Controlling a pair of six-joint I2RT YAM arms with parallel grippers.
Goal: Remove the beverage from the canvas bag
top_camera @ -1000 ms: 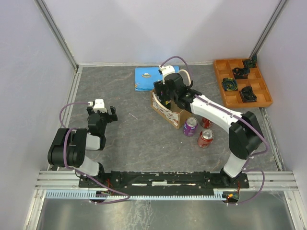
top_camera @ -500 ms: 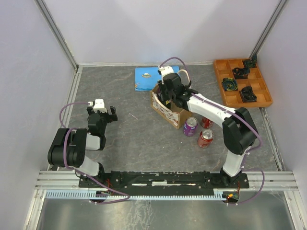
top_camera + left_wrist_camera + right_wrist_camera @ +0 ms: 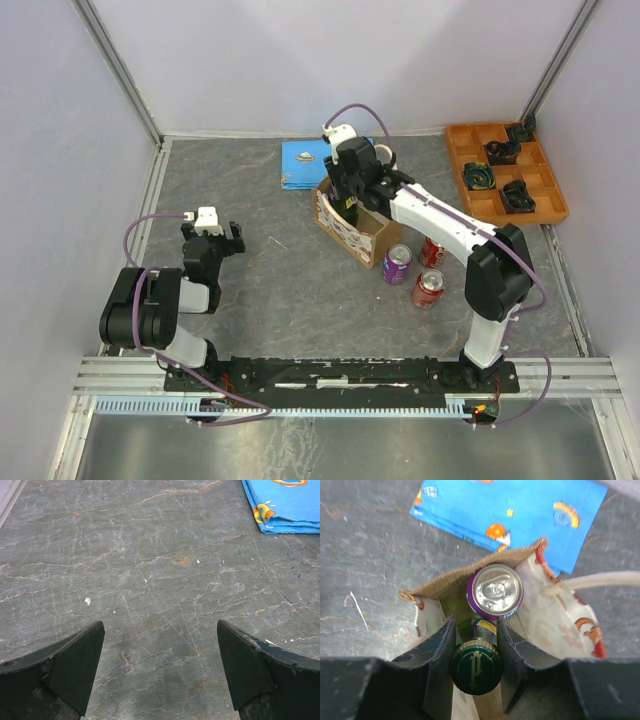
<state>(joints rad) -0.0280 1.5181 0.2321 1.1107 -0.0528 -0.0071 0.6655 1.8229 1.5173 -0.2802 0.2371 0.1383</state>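
Note:
The canvas bag (image 3: 352, 232) stands open at mid-table, its tan rim (image 3: 436, 586) and patterned lining seen from above in the right wrist view. Inside it, a purple can (image 3: 495, 591) stands upright beside a green bottle with a dark green cap (image 3: 476, 666). My right gripper (image 3: 476, 625) reaches down into the bag (image 3: 347, 203), its fingers shut on the bottle's neck just under the cap. My left gripper (image 3: 160, 630) hovers open over bare table at the left (image 3: 212, 232), holding nothing.
A folded blue cloth (image 3: 303, 163) lies just behind the bag. A purple can (image 3: 397, 264) and two red cans (image 3: 428, 288) stand on the table right of the bag. An orange compartment tray (image 3: 548, 190) with dark parts sits at the back right.
My right gripper went from open above the bag to shut on the green bottle's neck, and the wrist shifted slightly toward the back. The left arm has not moved.

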